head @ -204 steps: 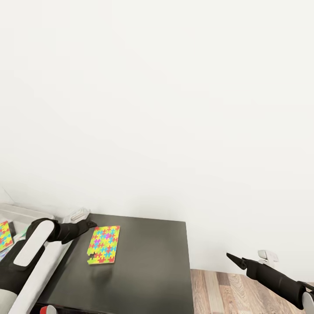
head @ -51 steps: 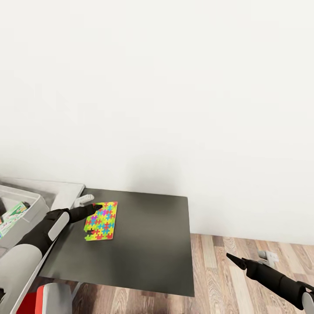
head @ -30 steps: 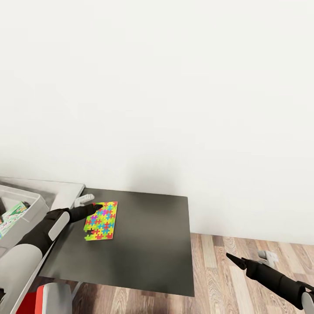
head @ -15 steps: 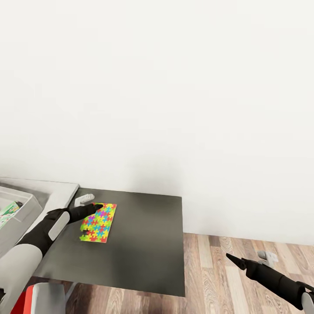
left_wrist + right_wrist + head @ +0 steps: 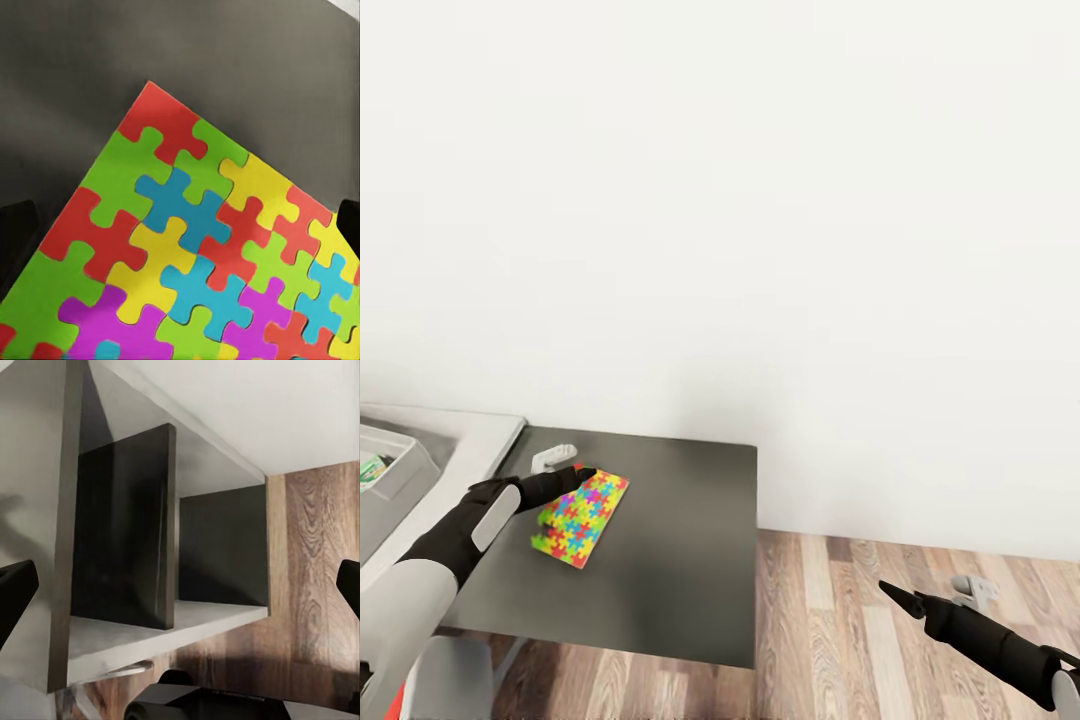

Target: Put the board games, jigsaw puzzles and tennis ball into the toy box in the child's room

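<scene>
Left gripper: the black left gripper (image 5: 582, 474) sits at the far left corner of the thin flat jigsaw puzzle (image 5: 579, 506) of interlocking yellow, red, blue, green and pink pieces; in the left wrist view its two dark fingertips (image 5: 16, 225) stand wide apart on either side of the puzzle (image 5: 187, 255), the jaws spread about it and holding it.

Jigsaw puzzle: held by the left gripper above the dark grey counter (image 5: 670, 560), towards its left half, turned at a slant to the counter's edges.

White object: a small white fitting (image 5: 552, 457) is part of the left arm, at its wrist.

Toy box: a corner of the shallow light grey bin (image 5: 400, 470) shows at the far left on the pale grey desk top (image 5: 480, 440), with something green inside it; well apart from the puzzle.

Right gripper: the black right gripper (image 5: 887, 590) hangs over the wooden plank floor (image 5: 840, 620) to the right of the counter, holding nothing; its fingertips come to one point in the head view, yet sit at opposite edges in the right wrist view, so I cannot tell its state.

Wall: plain white wall (image 5: 760, 220) behind everything.
</scene>
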Tool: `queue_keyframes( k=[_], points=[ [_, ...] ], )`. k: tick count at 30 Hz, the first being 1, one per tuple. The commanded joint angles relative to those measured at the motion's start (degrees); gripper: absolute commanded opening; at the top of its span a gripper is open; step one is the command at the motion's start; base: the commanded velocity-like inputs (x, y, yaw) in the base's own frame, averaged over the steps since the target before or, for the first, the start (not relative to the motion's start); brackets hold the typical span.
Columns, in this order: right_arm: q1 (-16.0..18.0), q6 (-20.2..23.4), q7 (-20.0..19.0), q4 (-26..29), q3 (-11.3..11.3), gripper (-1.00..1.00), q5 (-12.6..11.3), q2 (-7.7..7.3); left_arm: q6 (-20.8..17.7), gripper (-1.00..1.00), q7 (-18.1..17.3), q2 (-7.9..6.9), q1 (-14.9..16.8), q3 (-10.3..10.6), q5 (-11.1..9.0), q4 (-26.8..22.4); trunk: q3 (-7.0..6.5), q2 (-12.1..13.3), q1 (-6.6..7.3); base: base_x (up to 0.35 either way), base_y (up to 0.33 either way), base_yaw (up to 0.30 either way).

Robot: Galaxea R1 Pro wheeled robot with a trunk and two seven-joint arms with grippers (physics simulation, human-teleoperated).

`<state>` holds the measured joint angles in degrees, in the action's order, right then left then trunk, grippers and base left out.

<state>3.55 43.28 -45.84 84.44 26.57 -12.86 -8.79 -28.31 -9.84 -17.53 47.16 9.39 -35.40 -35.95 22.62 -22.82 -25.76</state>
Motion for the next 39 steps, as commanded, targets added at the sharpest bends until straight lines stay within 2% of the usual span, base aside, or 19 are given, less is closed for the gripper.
queue_keyframes(
  k=[1, 10, 24, 39],
  points=[
    [0.05, 0.32, -0.13, 0.02, 0.08, 1.00, -0.15, 0.00, -0.16, 1.00, -0.01, -0.06, 0.04, 0.20, -0.19, -0.04, 0.09, -0.10, -0.03, -0.039, -0.043, 0.000],
    [0.03, 0.32, -0.13, 0.02, 0.07, 1.00, -0.15, 0.00, -0.31, 1.00, 0.06, 0.02, 0.04, 0.19, -0.16, -0.06, 0.09, -0.10, -0.03, -0.164, -0.031, 0.000],
    [0.04, 0.32, -0.13, -0.02, 0.06, 1.00, -0.15, 0.00, -0.49, 1.00, 0.16, 0.03, 0.04, 0.13, -0.18, -0.04, 0.09, -0.10, -0.03, -0.013, -0.190, 0.000],
    [0.05, 0.58, -0.08, 0.00, 0.24, 1.00, -0.19, 0.00, -0.70, 1.00, 0.13, 0.04, 0.04, 0.10, -0.19, -0.05, 0.09, -0.10, -0.03, -0.123, -0.065, 0.000]
  ],
)
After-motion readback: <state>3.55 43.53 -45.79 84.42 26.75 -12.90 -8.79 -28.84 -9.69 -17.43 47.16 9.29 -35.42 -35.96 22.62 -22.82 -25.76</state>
